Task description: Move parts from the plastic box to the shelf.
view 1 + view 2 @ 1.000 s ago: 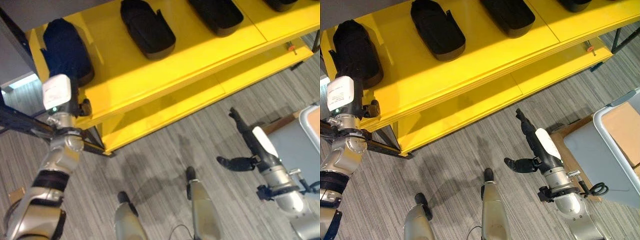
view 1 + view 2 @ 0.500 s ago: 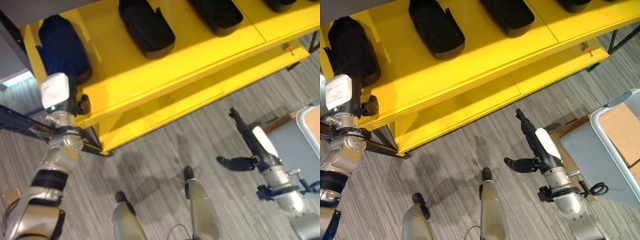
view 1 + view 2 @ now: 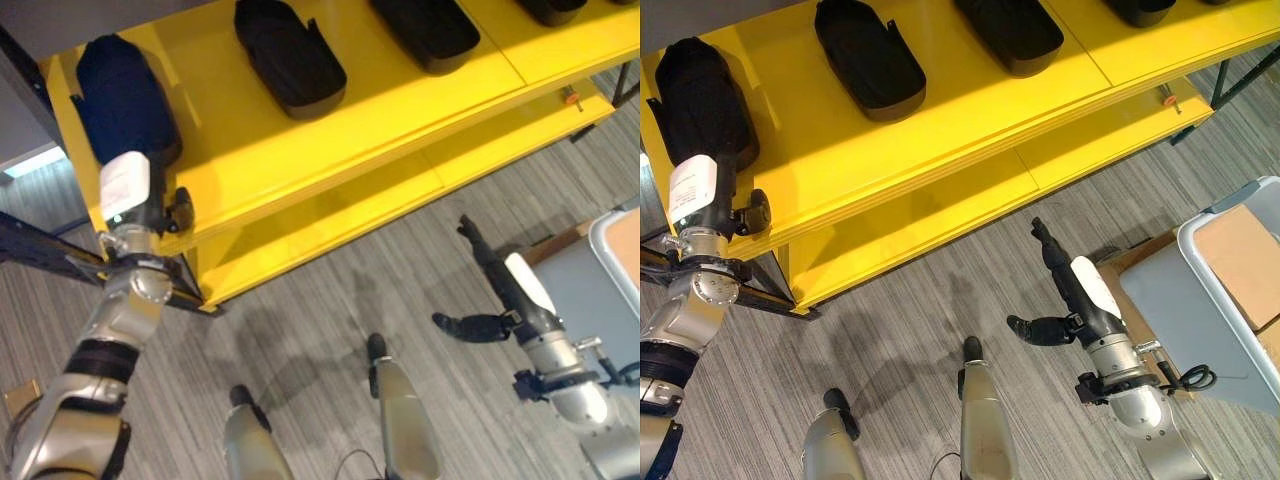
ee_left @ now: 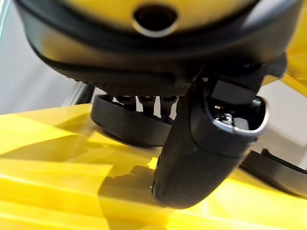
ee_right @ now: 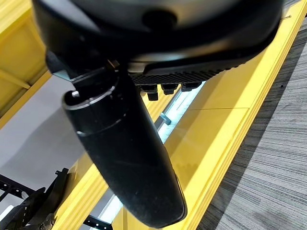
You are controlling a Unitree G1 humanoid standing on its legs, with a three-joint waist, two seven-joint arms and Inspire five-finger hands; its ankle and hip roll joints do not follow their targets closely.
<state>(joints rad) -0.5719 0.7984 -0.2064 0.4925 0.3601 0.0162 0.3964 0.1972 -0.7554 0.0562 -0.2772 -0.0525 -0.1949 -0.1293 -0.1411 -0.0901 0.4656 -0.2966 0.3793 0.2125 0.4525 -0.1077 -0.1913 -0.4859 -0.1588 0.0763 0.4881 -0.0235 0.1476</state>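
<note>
Shelf (image 3: pixel 970 110), yellow, two-tiered, spans the head views from 9 o'clock to 2 o'clock. Top tier carries a row of black moulded parts: one part (image 3: pixel 702 95) at the 10 o'clock end, a second part (image 3: pixel 868 58) near 12 o'clock, a third part (image 3: pixel 1012 32) at 1 o'clock, and the edge of a further one at the upper right.

Left hand (image 3: pixel 708 195) is raised at the shelf's front edge at 9 o'clock, just below the first part. In the left wrist view its fingers (image 4: pixel 144 99) extend toward that part (image 4: pixel 129 124), thumb standing clear; whether they touch it cannot be told. Nothing is gripped.

Right hand (image 3: pixel 1070 290) hangs over the striped floor (image 3: pixel 910 300) at 4 o'clock, fingers straight, thumb out to the side, holding nothing.

Plastic box (image 3: pixel 1230 290), pale grey, sits at 3 to 4 o'clock beside the right arm, with a brown cardboard sheet (image 3: pixel 1240 260) inside.
</note>
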